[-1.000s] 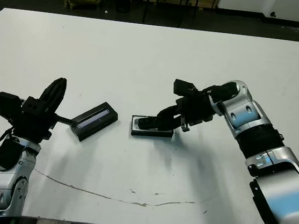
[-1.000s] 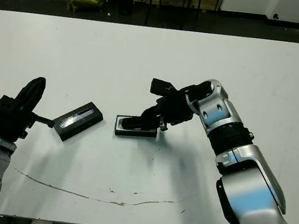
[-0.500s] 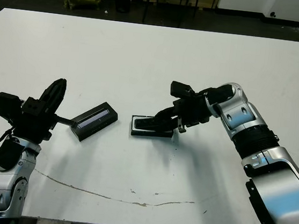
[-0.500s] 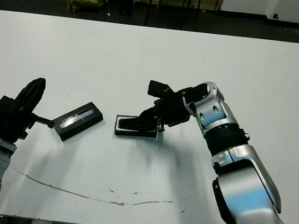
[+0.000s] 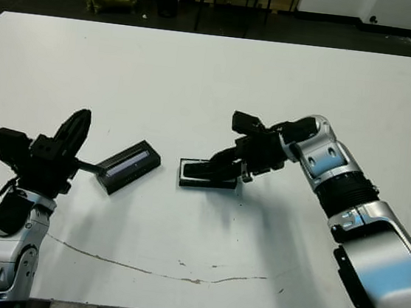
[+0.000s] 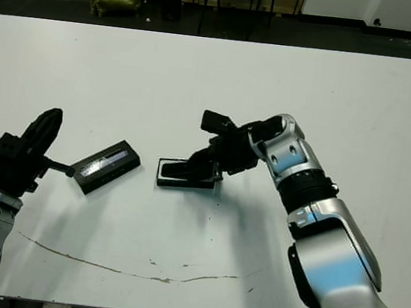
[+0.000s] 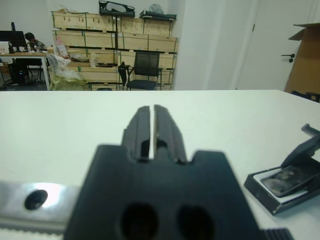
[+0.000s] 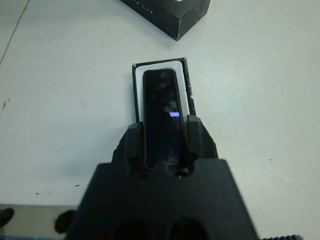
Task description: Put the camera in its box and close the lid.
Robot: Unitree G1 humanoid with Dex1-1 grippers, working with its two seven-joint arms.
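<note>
1. The right tool (image 8: 161,145) is clamped on the near end of the camera (image 8: 161,112), 1 finger (image 8: 133,142) on each long side.
2. The camera lies lengthwise over the white inside of the box (image 5: 207,175), which sits at the centre of the head-camera frame on the white worktop (image 5: 215,73). In the left wrist view the camera's held end looks tilted up from the box; whether the far end touches the lining cannot be told.
3. Compared with 1.0 s ago, the right arm has drawn slightly toward the frame's left and its elbow sits a little lower in the frame; the box has barely shifted, if at all.
4. The lid (image 5: 128,165) lies on the worktop left of the box, angled, its pale strip facing up, in the same place as before.
5. The left tool (image 5: 70,133) hovers at the left of the frame, near the lid's left end, its 2 fingers (image 7: 170,131) almost together with only a thin slit between them. It has not moved since the earlier frames.
</note>
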